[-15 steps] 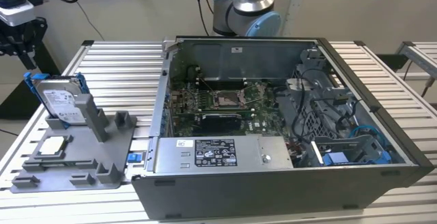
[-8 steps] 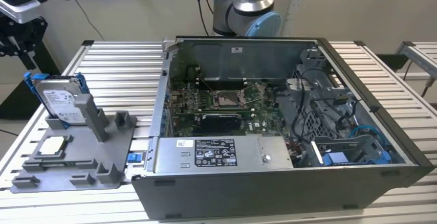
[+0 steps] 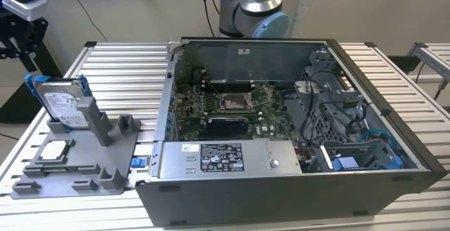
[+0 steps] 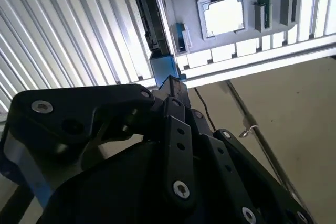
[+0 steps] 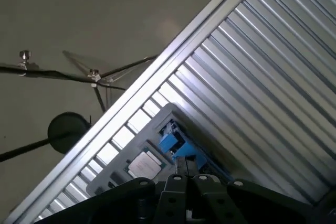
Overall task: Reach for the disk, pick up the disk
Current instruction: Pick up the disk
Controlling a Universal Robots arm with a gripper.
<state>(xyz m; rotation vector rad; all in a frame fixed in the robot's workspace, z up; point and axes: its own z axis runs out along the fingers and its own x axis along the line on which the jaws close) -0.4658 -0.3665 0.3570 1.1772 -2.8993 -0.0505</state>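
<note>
The disk (image 3: 62, 102) is a silver-grey drive with a white label in a blue bracket. It stands upright in a slot of the grey fixture (image 3: 77, 173) at the exterior view's left. My gripper (image 3: 21, 44) hangs above it, beyond the table's left edge, apart from the disk. In the second wrist view the black fingers meet at one tip (image 4: 170, 83), with the disk (image 4: 149, 19) edge-on beyond them. In the first wrist view the closed gripper (image 5: 182, 165) points at the disk's blue bracket (image 5: 176, 142). Nothing is held.
A small square silver chip (image 3: 55, 150) lies in the fixture in front of the disk. An open computer case (image 3: 295, 131) fills the middle of the slatted aluminium table (image 3: 126, 73), with a blue caddy (image 3: 362, 160) inside. The arm's base (image 3: 253, 9) stands behind.
</note>
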